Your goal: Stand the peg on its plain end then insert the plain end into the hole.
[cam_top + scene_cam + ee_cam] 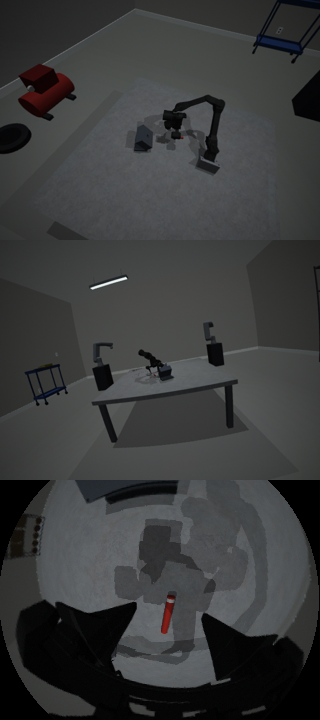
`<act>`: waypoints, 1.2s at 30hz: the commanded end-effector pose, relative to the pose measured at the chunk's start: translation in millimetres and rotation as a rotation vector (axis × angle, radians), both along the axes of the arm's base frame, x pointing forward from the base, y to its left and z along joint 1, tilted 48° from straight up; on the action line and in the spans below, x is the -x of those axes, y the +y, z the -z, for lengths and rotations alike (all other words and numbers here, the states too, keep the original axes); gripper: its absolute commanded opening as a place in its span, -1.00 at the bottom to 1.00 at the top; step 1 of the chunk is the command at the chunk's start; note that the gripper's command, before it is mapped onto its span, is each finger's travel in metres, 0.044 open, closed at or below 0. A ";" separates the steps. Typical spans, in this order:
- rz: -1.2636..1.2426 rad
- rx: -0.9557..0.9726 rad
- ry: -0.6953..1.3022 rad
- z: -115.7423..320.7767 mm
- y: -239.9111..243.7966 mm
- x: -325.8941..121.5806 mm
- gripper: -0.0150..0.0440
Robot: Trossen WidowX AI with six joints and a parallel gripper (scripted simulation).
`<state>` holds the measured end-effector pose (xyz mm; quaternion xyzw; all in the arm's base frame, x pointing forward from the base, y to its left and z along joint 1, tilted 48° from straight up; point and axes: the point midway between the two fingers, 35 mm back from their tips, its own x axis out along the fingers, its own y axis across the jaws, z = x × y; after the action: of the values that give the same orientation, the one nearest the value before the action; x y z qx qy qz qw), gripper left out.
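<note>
A short, slim red peg (181, 137) (154, 374) (168, 614) with a white band near one end lies on its side on the tabletop (160, 191) (180, 376) (80, 575). In the wrist view, going left to right, one finger of the hand (169, 609) comes first, then the peg in the gap, apart from both, then the other finger. The hand is spread almost fully and has hold of nothing; the banded end points toward the sloped panel (144, 136) (165, 371) (127, 487).
</note>
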<state>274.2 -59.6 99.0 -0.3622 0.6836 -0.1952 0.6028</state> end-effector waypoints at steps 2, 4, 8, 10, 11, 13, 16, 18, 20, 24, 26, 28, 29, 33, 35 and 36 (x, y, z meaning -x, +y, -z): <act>-0.002 0.005 0.007 6.2 -7.4 1.7 1.00; -0.002 0.006 0.007 8.3 -9.9 1.9 1.00; -0.001 0.007 0.007 12.4 -14.7 2.3 1.00; -0.001 0.007 0.007 14.4 -17.1 2.6 1.00; -0.001 0.008 0.007 15.4 -18.3 2.8 1.00; -0.001 0.008 0.007 17.4 -20.7 3.1 1.00; -0.001 0.009 0.007 20.3 -24.4 3.8 1.00; -0.001 0.010 0.007 22.3 -26.8 4.2 1.00; -0.001 0.011 0.007 24.0 -29.0 4.7 1.00; 0.000 0.012 0.007 24.6 -29.7 4.8 0.82; 0.000 0.012 0.007 24.6 -29.7 4.8 0.64; 0.000 0.012 0.007 24.6 -29.7 4.8 0.47; 0.000 0.012 0.007 24.6 -29.7 4.8 0.38; 0.000 0.012 0.007 24.6 -29.7 4.8 0.02; 0.000 0.012 0.007 24.6 -29.7 4.8 -0.12; 0.000 0.012 0.007 24.6 -29.7 4.8 -0.12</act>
<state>269.4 -88.7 74.3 -0.3637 0.6849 -0.1978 0.5996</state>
